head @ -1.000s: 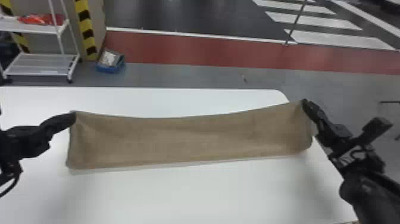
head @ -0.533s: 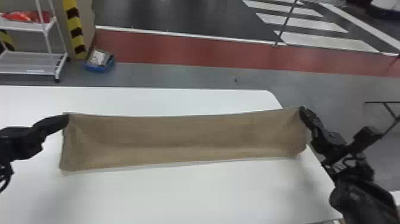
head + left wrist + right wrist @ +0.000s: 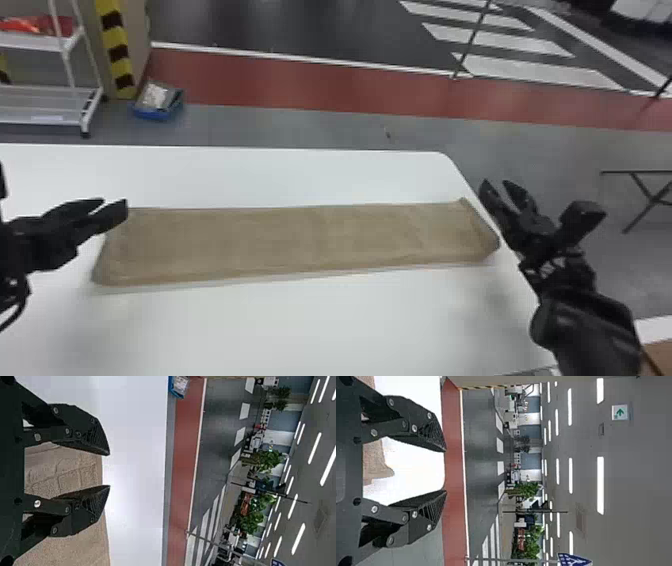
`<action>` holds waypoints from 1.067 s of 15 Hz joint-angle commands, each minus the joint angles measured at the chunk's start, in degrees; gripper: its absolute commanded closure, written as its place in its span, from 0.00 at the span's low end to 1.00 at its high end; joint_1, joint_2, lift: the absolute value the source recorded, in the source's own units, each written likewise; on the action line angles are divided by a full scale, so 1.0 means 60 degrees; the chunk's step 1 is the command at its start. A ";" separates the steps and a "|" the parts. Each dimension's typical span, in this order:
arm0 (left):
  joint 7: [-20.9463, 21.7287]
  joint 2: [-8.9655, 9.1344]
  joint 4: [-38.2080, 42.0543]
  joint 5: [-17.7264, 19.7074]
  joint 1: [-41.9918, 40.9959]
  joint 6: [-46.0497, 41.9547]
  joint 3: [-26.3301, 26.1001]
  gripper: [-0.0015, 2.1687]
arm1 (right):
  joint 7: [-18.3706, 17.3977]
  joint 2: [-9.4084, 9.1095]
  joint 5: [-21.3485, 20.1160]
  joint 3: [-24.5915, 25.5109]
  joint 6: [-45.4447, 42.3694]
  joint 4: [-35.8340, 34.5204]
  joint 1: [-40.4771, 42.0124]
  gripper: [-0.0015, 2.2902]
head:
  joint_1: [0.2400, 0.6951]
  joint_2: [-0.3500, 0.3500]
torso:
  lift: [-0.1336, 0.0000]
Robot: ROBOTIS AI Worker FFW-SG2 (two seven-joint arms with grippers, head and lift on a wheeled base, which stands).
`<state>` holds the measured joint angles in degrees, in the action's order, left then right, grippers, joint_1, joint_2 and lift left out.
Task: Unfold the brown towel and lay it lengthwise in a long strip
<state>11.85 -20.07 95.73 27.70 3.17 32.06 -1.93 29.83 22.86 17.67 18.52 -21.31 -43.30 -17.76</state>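
Observation:
The brown towel lies on the white table as a long strip running left to right, its right end at the table's right edge. At the towel's far left corner my left gripper stands open. In the left wrist view the open left gripper has the towel behind its parted fingers. Just past the strip's far right corner, my right gripper is open and apart from the cloth. The right wrist view shows the open right gripper, with a towel corner on the table beyond.
The white table extends in front of and behind the towel. On the floor beyond stand a white shelf rack and a blue bin. A dark metal frame stands at the right.
Both grippers have opened and let go of the towel's far corners. The far edge has dropped onto the table, and the right gripper now stands off the cloth. The head view has shifted slightly.

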 commanded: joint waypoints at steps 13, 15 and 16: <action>-0.0818 -0.0053 0.0759 0.0759 -0.0631 0.1184 0.0029 0.13 | 0.0288 0.0042 0.1142 0.1015 -0.0762 -0.1426 0.1817 0.03 | 1.00 0.04 | 0.08; -0.1008 -0.0039 0.0759 0.0334 -0.0631 0.1477 -0.0190 0.13 | 0.0302 0.0057 0.1186 0.1015 -0.0762 -0.1426 0.1861 0.03 | 1.00 0.02 | 0.08; -0.1023 -0.0068 0.0774 0.0246 -0.0675 0.1506 -0.0220 0.13 | 0.0302 0.0071 0.1201 0.1030 -0.0762 -0.1426 0.1861 0.03 | 1.00 0.02 | 0.08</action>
<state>5.81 -20.31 100.30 30.39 -0.62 40.26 -2.63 31.65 23.18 24.74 24.63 -25.87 -51.85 -6.67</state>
